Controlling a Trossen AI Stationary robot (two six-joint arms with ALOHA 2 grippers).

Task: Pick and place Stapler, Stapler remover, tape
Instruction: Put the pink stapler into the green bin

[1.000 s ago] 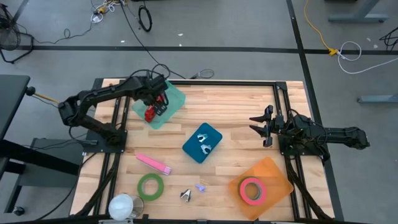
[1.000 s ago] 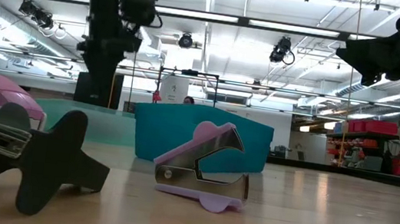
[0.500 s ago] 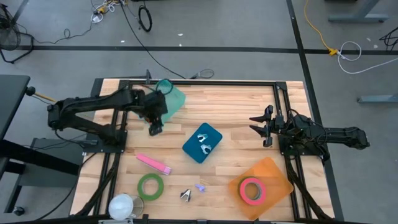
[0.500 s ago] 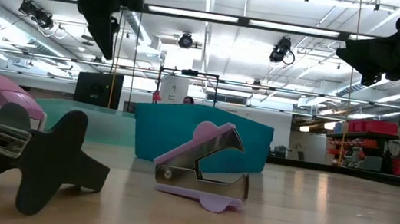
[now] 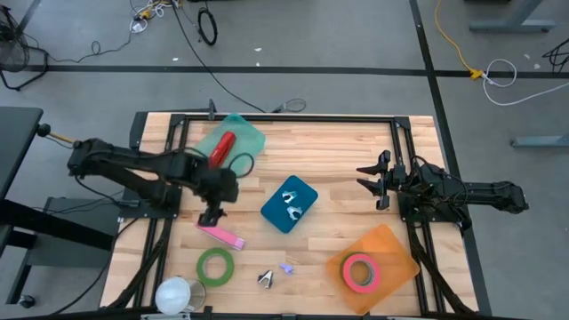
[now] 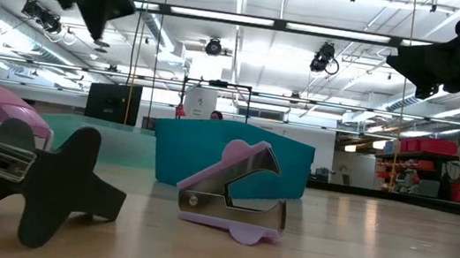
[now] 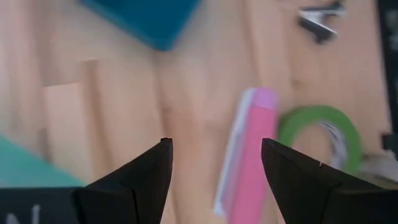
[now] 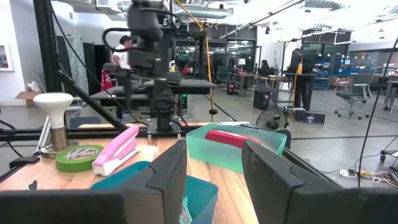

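The left gripper (image 5: 213, 216) hangs over the left half of the table, above the bare wood just beside the far end of the pink stapler (image 5: 220, 234), its fingers apart and holding nothing. From its wrist camera the two dark fingers (image 7: 134, 180) frame the pink stapler (image 7: 244, 155), with the green tape roll (image 7: 323, 134) just past it and a black staple remover (image 7: 318, 20) farther off beside the teal bin (image 7: 146, 18).

The red stapler (image 5: 221, 147) lies in the green tray (image 5: 244, 138) at the far left of the table. The teal bin (image 5: 277, 218) sits near the middle and holds a pair of staple removers (image 5: 291, 202). On the near side, the green tape roll (image 5: 214, 266) lies flat, with a white round object (image 5: 175, 294) just beside it at the table's edge. A black staple remover (image 5: 266, 279) and a purple staple remover (image 5: 286, 267) rest close together, to the right of the green roll. The pink tape roll (image 5: 359, 271) lies in the orange tray (image 5: 391, 244) at the near right.

The right gripper (image 5: 373, 180) waits over the right side of the table, its fingers spread and empty
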